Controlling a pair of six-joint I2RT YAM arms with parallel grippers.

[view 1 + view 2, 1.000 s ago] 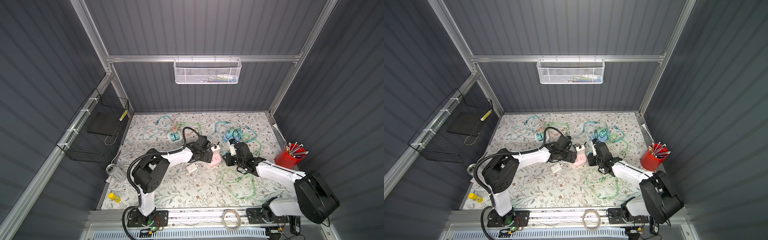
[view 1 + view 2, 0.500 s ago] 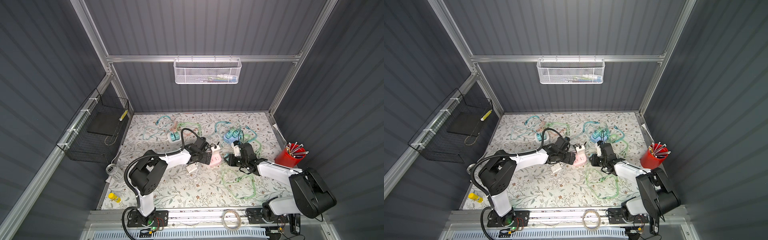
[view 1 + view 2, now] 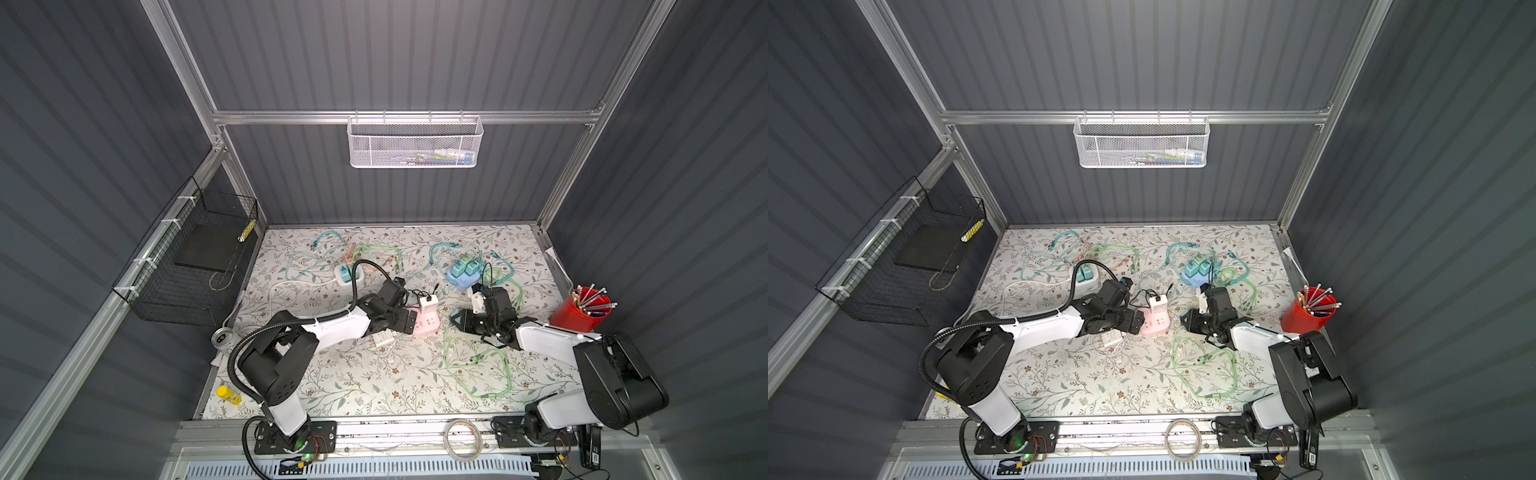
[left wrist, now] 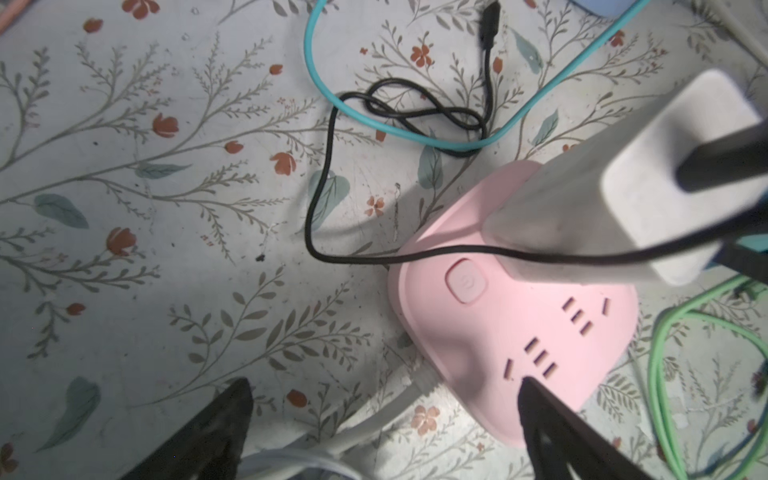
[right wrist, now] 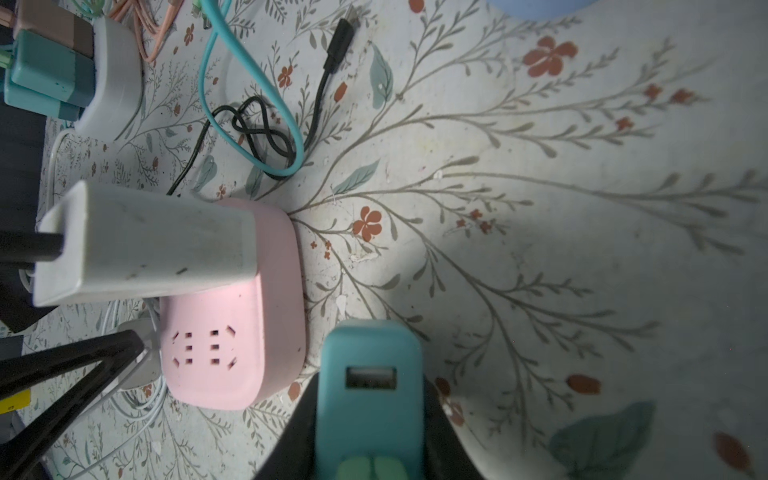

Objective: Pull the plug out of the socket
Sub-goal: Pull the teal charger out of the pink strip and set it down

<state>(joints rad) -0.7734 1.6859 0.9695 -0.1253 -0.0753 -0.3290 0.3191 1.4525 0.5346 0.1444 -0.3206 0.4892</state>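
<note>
Right, in both top views the pink socket (image 3: pixel 428 328) sits near the middle of the tabletop (image 3: pixel 374 386), with one white plug (image 3: pixel 428 304) standing upright in its rear end. My left gripper (image 3: pixel 404 322) is at the socket's left side, released. My right gripper (image 3: pixel 457 324) is just off its right side, clenched. I count three socket blocks: the pink one, plus a white socket block (image 3: pixel 347 280) and a blue socket block (image 3: pixel 457 283) toward the rear edge. One red cup (image 3: pixel 577 320) stands at the right edge. The widest bare stretch runs along the front edge, left of the green cable (image 3: pixel 478 365) loops.

From the left wrist, the jaws stand wide. One finger (image 4: pixel 552 419) lies across the socket's face at a slot group, and the other finger (image 4: pixel 208 432) is over bare tabletop beside it. Two slot groups are uncovered. One black cable (image 4: pixel 328 174) and one teal cable (image 4: pixel 316 83) loop close by.

From the right wrist, the jaws grip one teal plug (image 5: pixel 368 374), out of the slots and just beside the socket's edge. On the plug's side away from the socket, the tabletop is bare.
</note>
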